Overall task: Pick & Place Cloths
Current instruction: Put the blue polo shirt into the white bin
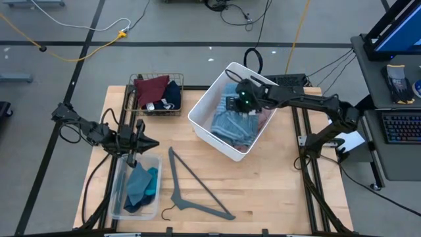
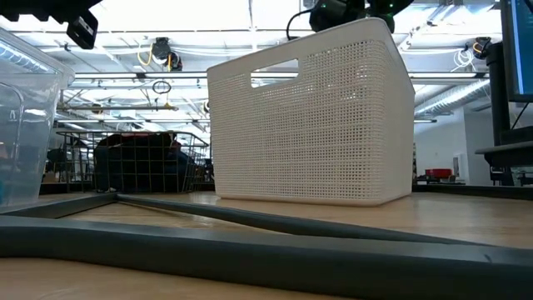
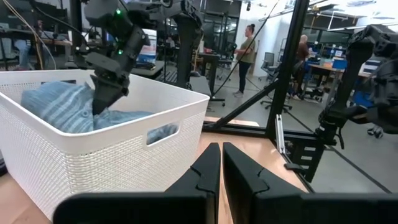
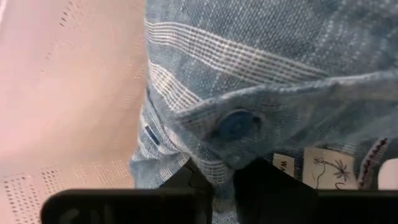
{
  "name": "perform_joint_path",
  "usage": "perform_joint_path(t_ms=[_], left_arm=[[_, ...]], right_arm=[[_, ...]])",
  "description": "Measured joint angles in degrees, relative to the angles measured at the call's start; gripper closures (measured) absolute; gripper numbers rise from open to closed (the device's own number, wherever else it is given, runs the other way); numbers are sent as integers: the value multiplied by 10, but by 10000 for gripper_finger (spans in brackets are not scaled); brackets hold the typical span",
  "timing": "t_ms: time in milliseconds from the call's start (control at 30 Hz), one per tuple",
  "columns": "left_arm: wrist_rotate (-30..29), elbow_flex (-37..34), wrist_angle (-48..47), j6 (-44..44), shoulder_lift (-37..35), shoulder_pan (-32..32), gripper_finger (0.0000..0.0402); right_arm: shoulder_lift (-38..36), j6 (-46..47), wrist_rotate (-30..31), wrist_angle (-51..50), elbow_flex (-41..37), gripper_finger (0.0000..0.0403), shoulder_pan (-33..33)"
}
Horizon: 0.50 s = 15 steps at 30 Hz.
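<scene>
A white bin point(image 1: 197, 118) stands mid-table, holding a light-blue ribbed cloth point(image 1: 233, 128) with a button and a white tag point(image 4: 323, 168), and a pink one point(image 1: 266, 120). My right gripper point(image 1: 242, 100) slants down into the bin, its fingers a narrow gap apart at the blue cloth point(image 4: 261, 62). My left gripper point(image 1: 152, 143) waits shut and level at the table's left, above a clear box point(image 1: 118, 197) holding teal and navy pieces point(image 1: 141, 187). A maroon cloth point(image 1: 151, 89) and a navy one point(image 1: 172, 95) lie in a wire basket point(image 1: 156, 113). My right gripper comes slanting down from above onto the light-blue cloth's buttoned fold point(image 4: 224, 158). Its fingertips point(image 4: 189, 177) stand in the fabric with a bit of the fold between them. I cannot tell whether they pinch it. The cloth lies slack in the bin.
A grey hanger point(image 1: 194, 187) lies flat on the wood near the front edge, between the clear box and the bin. The bin's perforated walls point(image 2: 308, 125) rise around my right gripper. Frame posts stand at the table's sides. People stand far off in the room.
</scene>
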Motion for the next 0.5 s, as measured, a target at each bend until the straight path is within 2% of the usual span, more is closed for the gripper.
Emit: perform_joint_path(t_ms=[233,500], left_arm=[[24,0,0,0,0,0,383],[25,0,0,3,0,0,383]], right_arm=[[0,-29,0,3,0,322,-7],[0,-60,2,2,0,231,-7]])
